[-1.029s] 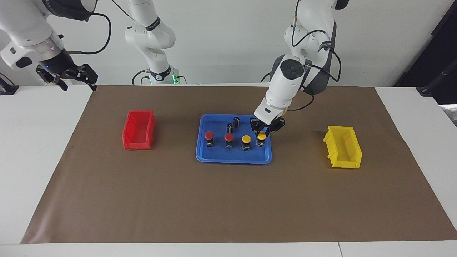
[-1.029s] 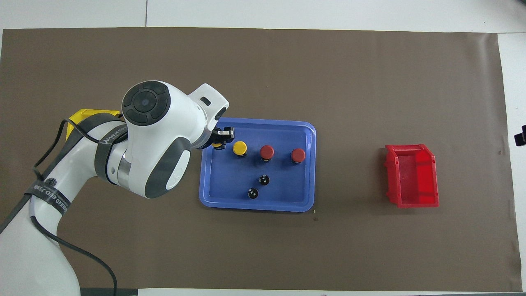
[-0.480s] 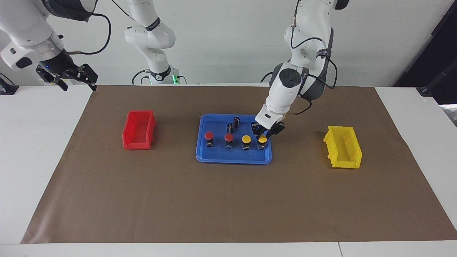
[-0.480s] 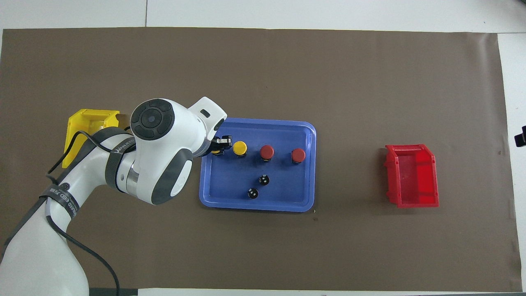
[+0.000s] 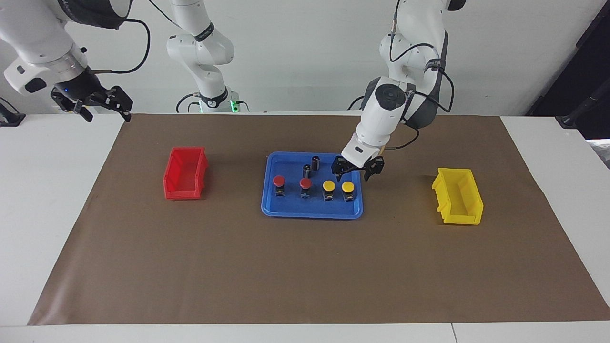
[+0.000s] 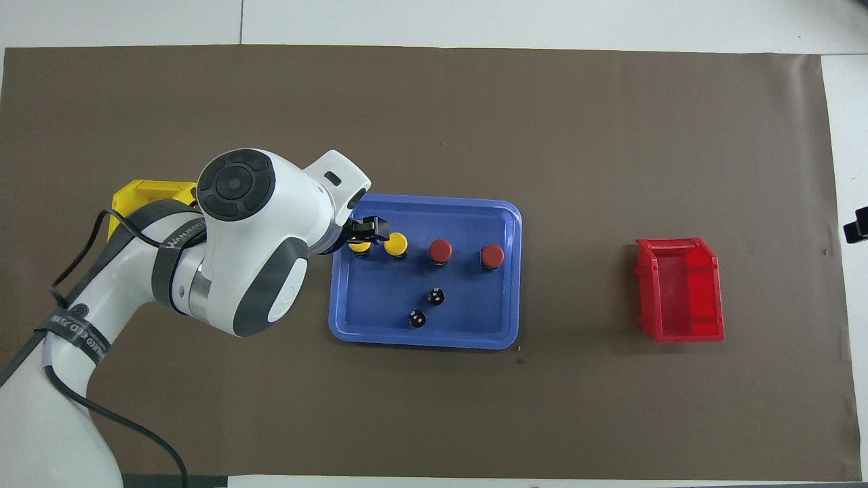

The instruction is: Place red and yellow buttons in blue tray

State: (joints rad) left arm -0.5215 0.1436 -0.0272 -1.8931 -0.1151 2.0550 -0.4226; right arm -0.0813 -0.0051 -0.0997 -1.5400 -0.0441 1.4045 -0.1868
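Four buttons stand upright in a straight row in the blue tray [image 5: 312,209], which lies at the middle of the bench on a brown mat [image 5: 305,267]. Counting from the right arm's end: a red button [image 5: 279,185], a second red button [image 5: 305,186], a yellow button [image 5: 329,189] and a second yellow button [image 5: 348,190], the last just inside the tray rim toward the left arm's end. That makes two red and two yellow, each cap up on a dark boxy base, evenly spaced and not touching. The row looks deliberately set along the part of the tray farther from the robots, which leaves room for the two dark cylinders [image 5: 311,166] standing in the tray nearer the robots.

The left gripper [image 5: 357,169] hangs just above the tray over its rim, close by the end yellow button but clear of it, its fingers spread apart and holding nothing. Judging by this, all four buttons are in the tray and the task looks complete.

One red bin [image 5: 186,172] sits on the mat toward the right arm's end and one yellow bin [image 5: 458,196] toward the left arm's end, both well apart from the tray; no buttons show in either. The right gripper [image 5: 93,102] waits above the bench edge nearest the robots, at the right arm's corner, fingers parted and empty
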